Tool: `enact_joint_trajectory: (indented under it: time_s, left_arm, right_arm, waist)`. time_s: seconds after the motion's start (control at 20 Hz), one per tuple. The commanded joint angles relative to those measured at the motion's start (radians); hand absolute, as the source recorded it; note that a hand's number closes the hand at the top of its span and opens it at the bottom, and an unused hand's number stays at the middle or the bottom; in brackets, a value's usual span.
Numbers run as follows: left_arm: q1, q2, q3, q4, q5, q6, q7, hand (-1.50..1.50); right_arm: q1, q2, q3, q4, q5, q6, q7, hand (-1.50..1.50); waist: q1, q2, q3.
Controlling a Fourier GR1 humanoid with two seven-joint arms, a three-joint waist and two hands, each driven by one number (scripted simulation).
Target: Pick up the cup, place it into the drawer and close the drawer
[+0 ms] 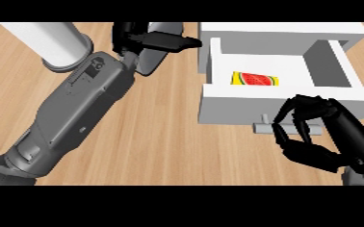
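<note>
The cup (253, 80), yellow with a red watermelon print, lies on its side inside the open white drawer (213, 65), near the front wall. My right hand (316, 132) hovers at the lower right, just in front of the drawer's front panel, with its fingers curled round nothing. The drawer's small grey handle (265, 126) sticks out beside those fingers. My left hand (153, 41) is stretched out at the top centre, left of the drawer, with its fingers relaxed and pointing right.
A white and grey cylinder (57, 45) lies at the upper left beside my left forearm (78, 106), which crosses the wooden counter (171, 139) diagonally. The white cabinet body (284, 29) runs along the top right.
</note>
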Motion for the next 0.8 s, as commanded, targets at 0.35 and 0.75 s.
enact_joint_trajectory:
  time_s: [0.35,0.75]
  left_arm:
    - [0.267,0.154,0.046,-0.229,0.013,-0.091,-0.003,-1.5]
    - [0.413,0.26,0.143,-0.375,0.039,-0.149,0.013,-1.5]
  right_arm:
    - [-0.156,-0.046,0.19,0.385,0.457,-0.16,-0.141,1.5]
    - [-0.36,0.038,0.223,0.824,0.628,-0.351,-0.234,1.5]
  waist:
    - [0.036,0.008,0.0]
    - [0.02,0.011,0.001]
